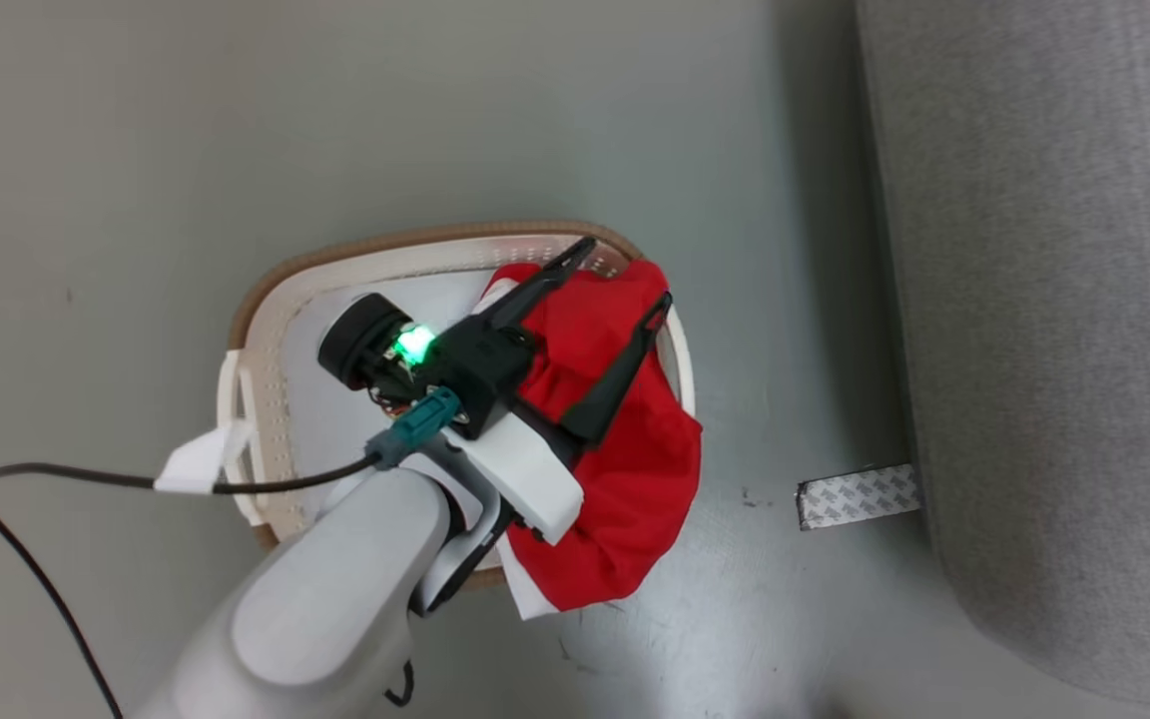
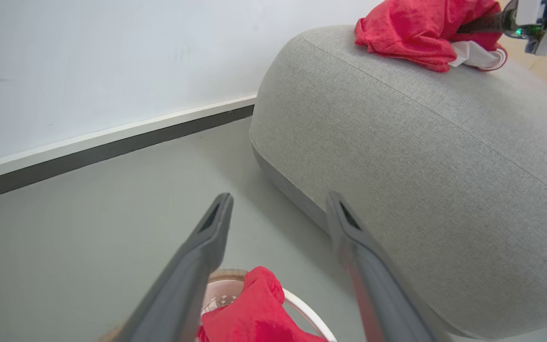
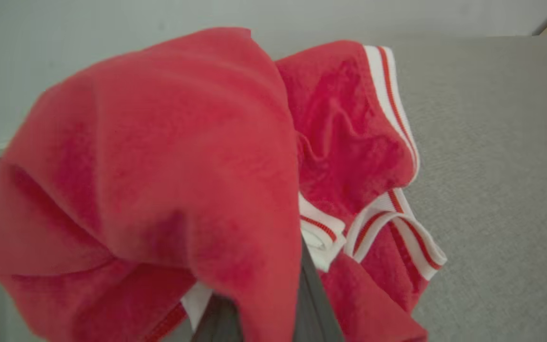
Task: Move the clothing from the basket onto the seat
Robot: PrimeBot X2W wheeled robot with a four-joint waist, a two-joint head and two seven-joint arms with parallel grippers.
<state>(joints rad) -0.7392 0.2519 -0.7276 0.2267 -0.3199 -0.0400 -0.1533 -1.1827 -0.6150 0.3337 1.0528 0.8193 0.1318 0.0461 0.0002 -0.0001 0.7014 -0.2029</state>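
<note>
Red clothing [image 1: 625, 469] spills over the right rim of the white basket [image 1: 335, 262] on the floor. My left gripper [image 1: 629, 270] hangs open just above that garment, a dark finger on either side of its top fold. The left wrist view looks past the open left gripper [image 2: 279, 195] at the clothing [image 2: 259, 313] in the basket [image 2: 309, 313]. Another red garment [image 2: 411, 33] lies on top of the grey seat [image 2: 420, 156], with my right gripper [image 2: 480, 24] shut on it. Up close, that clothing [image 3: 159, 156] drapes over my grey fingers [image 3: 312, 299] above the seat [image 3: 501, 166].
The seat [image 1: 1054, 300] fills the right side, a short gap from the basket. A strip of patterned tape [image 1: 857, 496] lies on the floor at its foot. A black cable [image 1: 56, 479] trails left. A pale liner [image 1: 335, 399] covers the basket's bottom. A wall with a dark baseboard [image 2: 112, 142] runs behind.
</note>
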